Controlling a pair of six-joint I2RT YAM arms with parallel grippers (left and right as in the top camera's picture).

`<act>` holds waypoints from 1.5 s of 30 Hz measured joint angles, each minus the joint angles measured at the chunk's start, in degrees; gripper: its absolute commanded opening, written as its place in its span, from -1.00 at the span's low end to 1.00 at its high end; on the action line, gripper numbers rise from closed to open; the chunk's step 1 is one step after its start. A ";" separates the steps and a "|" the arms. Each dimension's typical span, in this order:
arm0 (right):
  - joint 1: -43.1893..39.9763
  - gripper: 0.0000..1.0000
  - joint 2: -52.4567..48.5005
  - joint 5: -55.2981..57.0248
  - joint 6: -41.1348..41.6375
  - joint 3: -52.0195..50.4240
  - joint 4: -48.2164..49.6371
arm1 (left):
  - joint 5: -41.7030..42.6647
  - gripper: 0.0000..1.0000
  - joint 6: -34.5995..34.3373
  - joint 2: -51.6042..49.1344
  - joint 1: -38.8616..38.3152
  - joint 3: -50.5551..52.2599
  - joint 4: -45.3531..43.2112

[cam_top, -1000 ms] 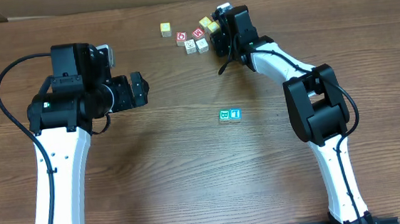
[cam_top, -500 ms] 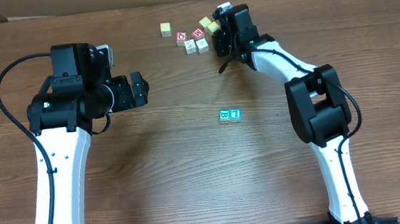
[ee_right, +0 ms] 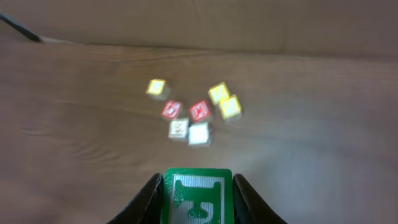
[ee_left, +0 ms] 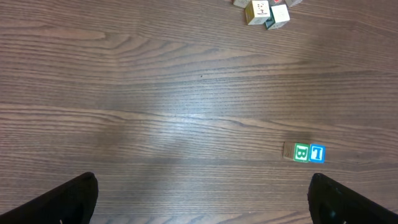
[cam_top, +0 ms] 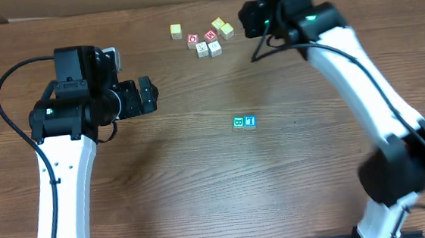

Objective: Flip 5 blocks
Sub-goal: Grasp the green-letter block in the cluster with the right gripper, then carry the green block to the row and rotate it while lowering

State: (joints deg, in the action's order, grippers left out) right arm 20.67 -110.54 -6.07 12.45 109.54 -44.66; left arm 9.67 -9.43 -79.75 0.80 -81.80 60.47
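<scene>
**Right gripper** point(ee_right: 197, 185): we found it clenched on a green-printed block point(ee_right: 196, 200). One dark finger point(ee_right: 148, 199) pressed each side of the cube, and the printed face was turned to the lens. The arm reached up and across the far right part of the table point(cam_top: 201, 173), with the wrist held high over the wood.

**Left gripper** point(cam_top: 147, 94): released, with the jaws spread wide and nothing between them. The arm sat folded at the left, its wrist pointing right toward mid-table.

**Loose task blocks:** a green block point(cam_top: 238, 123) and a blue block point(cam_top: 250, 121) lay touching side by side at mid-table. Two whitish blocks point(cam_top: 202, 49) touched each other in the far cluster.

**Other cubes:** two red cubes point(cam_top: 192, 39) sat just behind the whitish pair. Three yellow cubes point(cam_top: 176, 31) lay near them, one standing apart to the left.

**View notes:** only the right wrist view showed the held block. Overhead, the gripper was a dark mass at the top edge, and the cube was, as far as we could tell, hidden there. The left wrist view alone showed a letter B on the green block.
</scene>
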 measured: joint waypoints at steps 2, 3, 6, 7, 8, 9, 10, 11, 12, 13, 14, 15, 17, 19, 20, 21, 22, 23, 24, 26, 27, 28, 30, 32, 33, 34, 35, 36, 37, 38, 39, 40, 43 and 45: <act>0.00 -0.54 3.50 -0.87 3.85 0.15 -4.74 | -0.02 1.00 0.02 0.00 0.00 0.00 0.00; 0.15 -0.54 4.90 -1.49 5.86 0.39 -7.34 | 0.00 1.00 0.00 0.00 0.00 0.00 -0.02; 0.79 -0.56 5.66 -2.12 9.57 0.59 -12.15 | -0.02 1.00 0.00 0.00 0.00 0.00 -0.02; 1.49 -0.57 5.51 -2.19 10.64 0.37 -13.70 | -0.02 1.00 0.00 0.00 0.00 0.00 0.00; 2.34 -0.57 5.25 -2.29 11.52 -0.09 -14.34 | -0.02 0.99 0.00 0.00 0.00 0.00 0.02; 3.58 -0.57 5.01 -2.32 12.39 -0.87 -14.43 | -0.02 1.00 0.00 0.00 0.00 0.00 0.00; 4.79 -0.57 4.81 -2.25 13.07 -1.70 -14.27 | -0.02 1.00 0.00 0.00 0.00 0.00 -0.02; 6.27 -0.57 4.79 -1.73 14.05 -2.97 -13.84 | -0.02 1.00 0.00 0.00 0.00 0.00 0.00; 8.00 -0.57 4.72 -0.96 15.28 -4.50 -13.40 | -0.02 0.99 0.00 0.00 0.00 0.00 0.00; 9.55 -0.57 4.68 -0.35 16.22 -5.81 -13.11 | -0.02 1.00 0.00 0.00 0.00 0.00 0.00; 11.43 -0.57 4.61 0.74 17.46 -7.54 -12.31 | -0.02 1.00 0.00 0.00 0.00 0.00 -0.02; 13.33 -0.57 4.57 2.01 18.91 -9.62 -11.02 | -0.02 1.00 0.00 0.00 0.00 0.00 0.00; 16.61 -0.59 4.37 4.13 21.27 -13.33 -7.93 | -0.02 1.00 0.00 0.00 0.00 0.00 -0.02; 19.67 -0.62 4.13 6.45 23.12 -17.33 -3.34 | -0.02 1.00 0.00 0.00 0.00 0.00 0.00; 21.11 -0.62 4.00 7.78 24.00 -19.30 -1.18 | -0.02 1.00 0.00 0.00 0.00 0.00 0.00; 22.05 -0.62 3.96 8.85 24.41 -20.74 0.48 | 0.00 1.00 0.00 0.00 0.00 0.00 0.00; 23.34 -0.63 3.96 10.78 24.81 -22.97 3.08 | -0.02 1.00 0.00 0.00 0.00 0.00 0.00; 24.37 -0.63 3.96 12.20 25.11 -24.70 4.96 | -0.02 1.00 0.00 0.00 0.00 0.00 0.00; 25.35 -0.63 3.96 13.86 25.46 -26.56 6.86 | -0.02 1.00 0.00 0.00 0.00 0.00 0.00; 27.21 -0.64 3.96 16.81 25.88 -30.05 10.67 | -0.02 1.00 0.00 0.00 0.00 0.00 -0.02; 28.20 -0.64 3.96 18.14 26.08 -31.89 12.81 | -0.02 0.99 0.00 0.00 0.00 0.00 0.00; 28.94 -0.64 3.96 19.12 26.25 -33.27 14.49 | -0.02 1.00 0.00 0.00 0.00 0.00 -0.02; 30.14 -0.64 3.96 20.59 26.34 -35.78 17.88 | -0.02 1.00 0.00 0.00 0.00 0.00 0.00; 30.73 -0.64 3.96 21.88 26.36 -37.66 20.31 | -0.02 1.00 0.00 0.00 0.00 0.00 -0.02; 30.82 -0.64 3.96 22.58 26.34 -38.45 21.16 | -0.02 0.99 0.00 0.00 0.00 0.00 -0.02; 30.82 -0.64 3.96 23.12 26.36 -39.04 21.59 | -0.02 1.00 0.00 0.00 0.00 0.00 -0.02; 30.80 -0.64 3.96 24.02 26.32 -39.87 22.43 | -0.02 1.00 0.00 0.00 0.00 0.00 0.00; 30.77 -0.64 3.91 24.55 26.34 -40.24 22.71 | -0.02 1.00 0.00 0.00 0.00 0.00 0.00; 30.73 -0.64 3.80 25.27 26.36 -40.63 22.82 | -0.02 1.00 0.00 0.00 0.00 0.00 -0.02; 30.75 -0.64 3.63 25.68 26.36 -40.76 22.77 | -0.02 1.00 0.00 0.00 0.00 0.00 -0.02; 30.75 -0.64 3.28 26.12 26.34 -40.79 22.91 | -0.02 0.99 0.00 0.00 0.00 0.00 -0.02; 30.75 -0.64 2.99 26.36 26.36 -40.79 23.15 | -0.02 1.00 0.00 0.00 0.00 0.00 -0.02; 30.75 -0.59 1.88 27.02 26.36 -40.79 23.82 | -0.02 1.00 0.00 0.00 0.00 0.00 -0.02; 30.73 -0.55 0.92 27.26 26.34 -40.79 24.30 | -0.02 1.00 0.00 0.00 0.00 0.00 -0.02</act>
State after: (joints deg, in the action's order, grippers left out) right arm 51.40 -109.62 21.19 38.79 68.75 -20.36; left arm 9.65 -9.43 -79.75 0.80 -81.80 60.45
